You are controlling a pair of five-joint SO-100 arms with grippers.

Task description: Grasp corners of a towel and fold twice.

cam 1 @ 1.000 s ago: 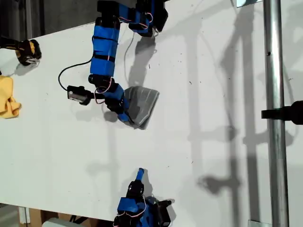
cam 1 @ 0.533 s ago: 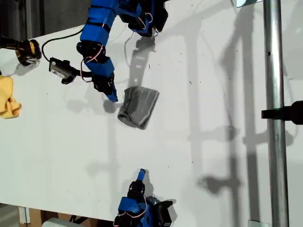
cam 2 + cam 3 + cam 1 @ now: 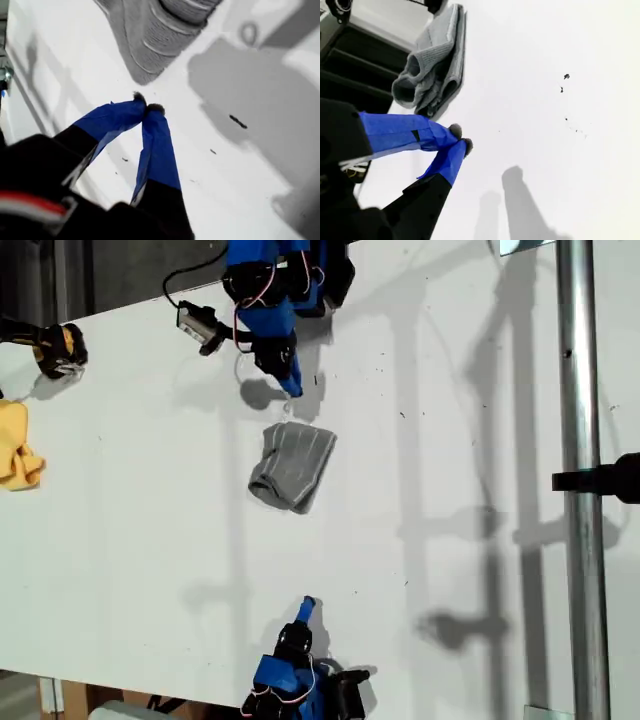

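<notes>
Two blue grippers are in view, both with fingers pressed together and holding nothing. The towel [image 3: 292, 466] lies as a compact folded bundle on the white table [image 3: 450, 570], a little above and left of centre in the exterior view, its long axis running from upper right to lower left of that frame. The first gripper [image 3: 291, 386] hangs just above the towel's upper edge in the exterior view, tip pointing down the frame toward it; its wrist view shows the closed fingertips [image 3: 141, 98] clear of the cloth, with a strip of bare table between. The second gripper [image 3: 307, 608] sits near the bottom edge of the exterior view, well apart from the towel, which appears far off in its wrist view beyond the shut fingertips [image 3: 455, 131]. The first gripper is therefore much the nearer one. Judged from the bundle's shape, both folds look complete, though uneven. A small yellow cloth [image 3: 18, 445] lies at the exterior view's left edge.
</notes>
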